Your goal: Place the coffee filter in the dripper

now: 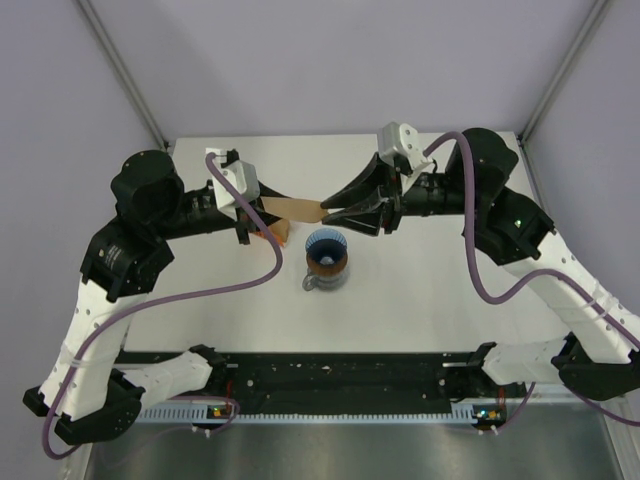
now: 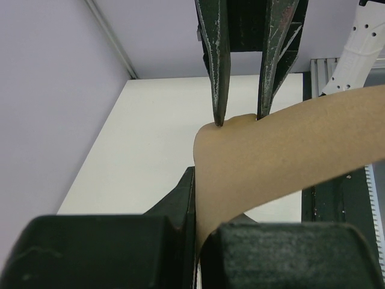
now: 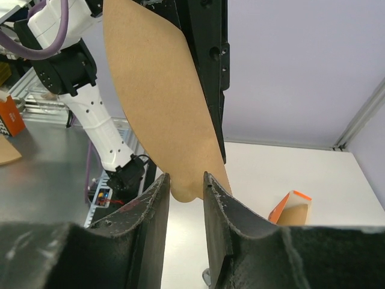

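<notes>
Two holders: left end effector (image 2: 197,232) clamped shut on the coffee filter (image 1: 292,207); right end effector (image 3: 186,188) jaws parted loosely about its far edge
Filter place: aloft between both, just behind the dripper (image 1: 326,250); we judge it is held up for spreading

Enclosed work cell, seen from the near side. A white table (image 1: 450,300) fills the middle, matt and evenly lit, with only soft shadows. Pale lilac-grey walls (image 1: 330,60) close it in behind and at both sides. Two aluminium frame posts, left (image 1: 122,75) and right (image 1: 562,70), rise from the far corners. Along the near edge run a black rail (image 1: 340,378) and a white slotted strip (image 1: 330,412). Nearer still lies a brushed grey metal sheet (image 1: 350,455).
</notes>
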You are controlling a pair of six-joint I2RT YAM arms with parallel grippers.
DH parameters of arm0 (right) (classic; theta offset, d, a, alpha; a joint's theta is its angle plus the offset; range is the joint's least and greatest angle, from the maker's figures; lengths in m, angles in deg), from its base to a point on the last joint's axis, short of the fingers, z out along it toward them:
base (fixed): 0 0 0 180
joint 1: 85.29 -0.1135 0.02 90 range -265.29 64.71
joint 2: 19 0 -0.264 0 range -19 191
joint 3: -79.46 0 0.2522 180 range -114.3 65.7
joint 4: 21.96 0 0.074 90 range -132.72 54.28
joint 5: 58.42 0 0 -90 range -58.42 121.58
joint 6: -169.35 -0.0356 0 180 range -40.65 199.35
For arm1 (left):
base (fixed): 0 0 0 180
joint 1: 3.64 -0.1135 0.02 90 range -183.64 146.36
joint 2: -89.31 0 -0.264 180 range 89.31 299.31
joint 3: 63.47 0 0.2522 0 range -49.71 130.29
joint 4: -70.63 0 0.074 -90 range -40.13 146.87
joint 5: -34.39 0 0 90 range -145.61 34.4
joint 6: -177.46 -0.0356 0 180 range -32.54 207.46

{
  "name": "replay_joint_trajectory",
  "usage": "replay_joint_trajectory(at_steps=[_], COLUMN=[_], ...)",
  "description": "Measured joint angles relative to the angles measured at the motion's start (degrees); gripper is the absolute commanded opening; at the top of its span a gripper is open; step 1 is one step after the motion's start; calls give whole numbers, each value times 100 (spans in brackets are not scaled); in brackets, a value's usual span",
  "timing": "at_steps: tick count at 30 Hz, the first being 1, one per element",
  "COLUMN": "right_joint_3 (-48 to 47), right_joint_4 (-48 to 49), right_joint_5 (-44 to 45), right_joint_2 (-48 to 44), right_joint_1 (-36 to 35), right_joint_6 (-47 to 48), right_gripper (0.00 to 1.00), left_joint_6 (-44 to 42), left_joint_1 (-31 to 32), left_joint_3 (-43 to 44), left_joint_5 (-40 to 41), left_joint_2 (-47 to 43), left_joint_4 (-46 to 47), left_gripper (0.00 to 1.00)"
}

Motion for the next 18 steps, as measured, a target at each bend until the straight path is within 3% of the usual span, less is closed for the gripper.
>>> replay_joint_trajectory(at_steps=[11,18], right_joint_3=[-7,-15], right_joint_4=[-17,-111], right_joint_5=[15,105], right_joint_2=[0,-17], right_joint_1=[0,0], right_joint_6=[9,205], right_gripper=[23,35], left_joint_6=[0,-2], left_joint_1=[0,0], left_joint_3=[0,0], left_joint_5=[-42,-92], left_joint_2=[0,0], left_joint_4=[-20,-59], left_gripper=[0,0])
